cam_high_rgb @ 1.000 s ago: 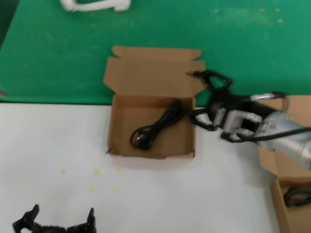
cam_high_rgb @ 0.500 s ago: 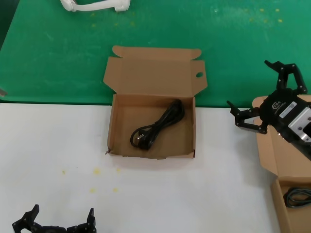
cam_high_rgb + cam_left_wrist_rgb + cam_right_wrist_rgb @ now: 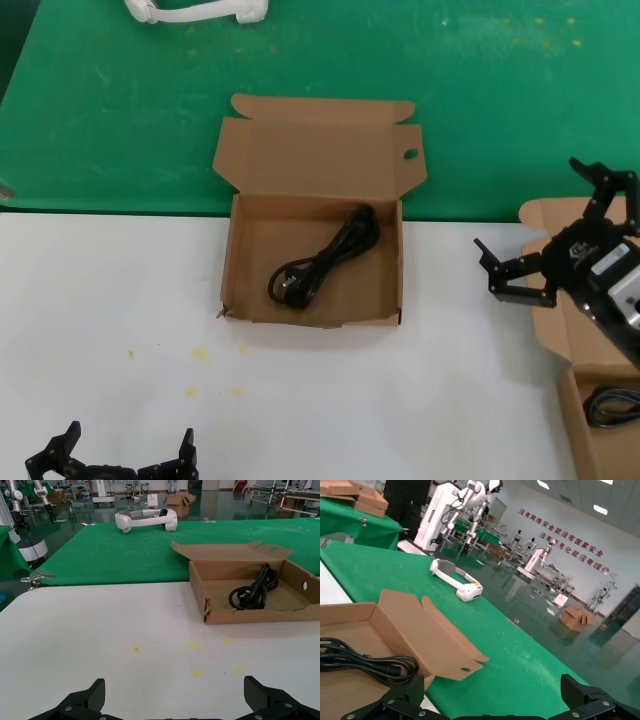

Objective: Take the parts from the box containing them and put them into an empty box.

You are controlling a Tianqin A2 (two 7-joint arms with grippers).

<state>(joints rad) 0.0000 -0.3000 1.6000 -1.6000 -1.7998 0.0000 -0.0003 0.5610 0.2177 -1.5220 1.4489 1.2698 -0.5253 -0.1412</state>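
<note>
One cable bundle [image 3: 325,262] already sat in the holed box [image 3: 312,310] while the right gripper [image 3: 552,236], jaws spread and empty, hovered over the source box [image 3: 552,330] with another cable [image 3: 612,405] left.

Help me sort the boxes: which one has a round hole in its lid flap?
The centre box, holding one cable bundle; the box at the right edge shows no hole.

One cable bundle [image 3: 325,262] lies in the holed-lid box [image 3: 238,265] at centre; the second box [image 3: 580,345] sits at four o'clock, holding another cable [image 3: 612,405].
</note>
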